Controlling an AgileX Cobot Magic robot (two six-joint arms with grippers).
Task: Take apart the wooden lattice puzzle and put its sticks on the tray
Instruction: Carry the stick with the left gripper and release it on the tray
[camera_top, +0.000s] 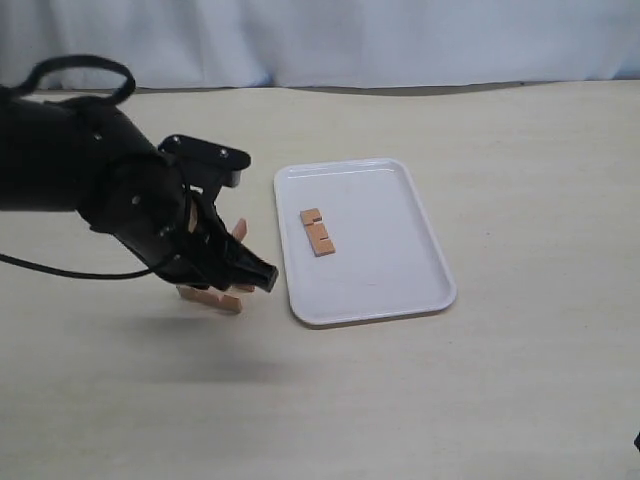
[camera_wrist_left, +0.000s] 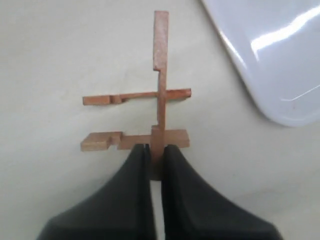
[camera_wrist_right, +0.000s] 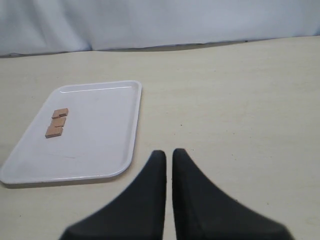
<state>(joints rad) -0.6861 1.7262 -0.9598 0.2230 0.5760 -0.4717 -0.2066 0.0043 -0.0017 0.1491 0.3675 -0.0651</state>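
Observation:
The wooden lattice puzzle (camera_wrist_left: 160, 95) now shows three sticks: one long stick (camera_wrist_left: 161, 55) lifted above two others (camera_wrist_left: 135, 140). Those two rest on the table just left of the tray (camera_top: 380, 270), partly under the left arm (camera_top: 212, 299). My left gripper (camera_wrist_left: 156, 150) is shut on the near end of the long stick. A single notched stick (camera_top: 317, 232) lies flat on the white tray, seen also in the right wrist view (camera_wrist_right: 56, 123). My right gripper (camera_wrist_right: 168, 155) hangs shut and empty over bare table, to the right of the tray (camera_wrist_right: 100, 135).
The bulky black left arm (camera_top: 90, 180) and its cable (camera_top: 60, 268) cover the table's left side. A pale cloth backdrop (camera_top: 320, 40) runs along the far edge. The tray's corner (camera_wrist_left: 280, 60) lies close to the puzzle.

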